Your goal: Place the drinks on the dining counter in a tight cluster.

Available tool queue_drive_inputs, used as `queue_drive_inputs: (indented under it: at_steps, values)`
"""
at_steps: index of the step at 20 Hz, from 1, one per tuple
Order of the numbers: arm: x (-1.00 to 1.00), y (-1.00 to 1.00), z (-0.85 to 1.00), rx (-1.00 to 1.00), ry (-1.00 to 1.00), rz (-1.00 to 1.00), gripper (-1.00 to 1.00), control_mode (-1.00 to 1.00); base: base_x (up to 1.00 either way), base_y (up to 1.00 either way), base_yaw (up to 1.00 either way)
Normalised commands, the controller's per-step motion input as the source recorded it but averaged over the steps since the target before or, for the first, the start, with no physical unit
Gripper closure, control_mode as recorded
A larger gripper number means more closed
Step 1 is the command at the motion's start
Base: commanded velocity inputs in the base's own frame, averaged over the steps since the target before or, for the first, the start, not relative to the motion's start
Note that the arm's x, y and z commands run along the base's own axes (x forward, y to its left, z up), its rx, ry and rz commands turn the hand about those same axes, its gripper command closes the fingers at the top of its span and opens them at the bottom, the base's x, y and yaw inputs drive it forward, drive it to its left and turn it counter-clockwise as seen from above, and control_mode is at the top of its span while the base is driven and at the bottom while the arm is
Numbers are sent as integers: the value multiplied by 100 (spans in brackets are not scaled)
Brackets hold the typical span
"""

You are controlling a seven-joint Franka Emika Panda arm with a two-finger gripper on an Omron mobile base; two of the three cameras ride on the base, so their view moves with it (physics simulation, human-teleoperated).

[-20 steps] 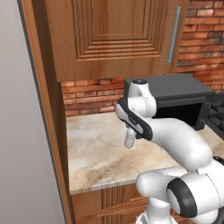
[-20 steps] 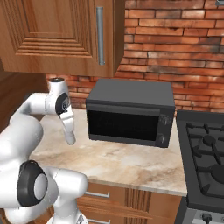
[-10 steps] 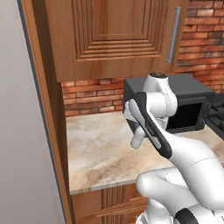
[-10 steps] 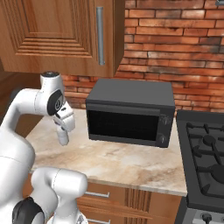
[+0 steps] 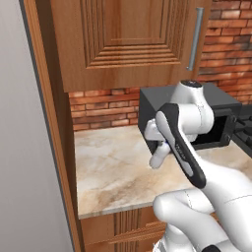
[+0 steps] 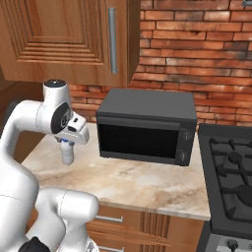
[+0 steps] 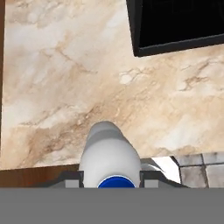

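White bottle (image 7: 110, 153) with blue cap, lower centre of the hand view, seemingly clamped in the gripper (image 7: 111, 178); marbled surface (image 7: 57, 78) beneath; black microwave (image 6: 145, 128) at the upper right.

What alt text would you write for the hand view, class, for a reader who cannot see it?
A small white bottle with a blue cap is held in the gripper, above a beige marbled counter. A black microwave sits on the counter at the upper right.

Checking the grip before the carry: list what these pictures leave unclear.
- Pincer fingertips: hand view, behind the white bottle and the bottom edge.
- Bottle's blue cap: hand view, cut off at the bottom edge.
- Bottle's cap end: left base view, behind the arm.
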Motion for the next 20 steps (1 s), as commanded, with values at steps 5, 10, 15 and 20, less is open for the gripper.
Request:
queue_drive_inputs:
  at_steps: [5,10,15,20]
  values:
    - [-27,-16,18,-13,-18,29,100,-100,0,0,0]
    - [-28,-8,25,-5,-7,14,100,-100,0,0,0]
    - [-38,0,19,0,0,11,100,-100,0,0,0]
    - [-18,0,6,0,2,6,100,-100,0,0,0]
